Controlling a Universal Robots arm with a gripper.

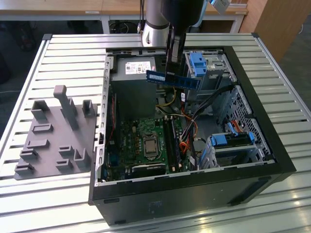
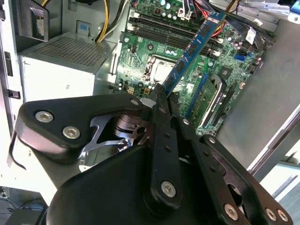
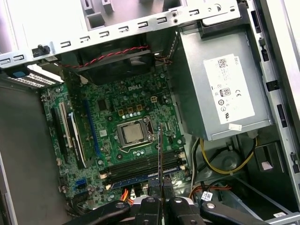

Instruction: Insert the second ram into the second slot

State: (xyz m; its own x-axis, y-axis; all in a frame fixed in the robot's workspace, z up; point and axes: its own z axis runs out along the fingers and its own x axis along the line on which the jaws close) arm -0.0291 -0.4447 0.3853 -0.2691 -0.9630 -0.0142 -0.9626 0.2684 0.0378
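Blue second ram [image 1: 173, 79], pinched in the pincer [image 1: 171, 73], hangs well above the second slot [image 3: 140, 171]; any tilt could jam it.

Matt black pincer [image 2: 162, 93], glossy motherboard [image 3: 140, 101] — ribbed metal table [image 1: 73, 58]

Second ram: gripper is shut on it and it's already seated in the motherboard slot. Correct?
Not seated. The gripper is shut on the second ram, but the exterior view shows the stick held in the air above the open case, up off the motherboard and not in a slot.
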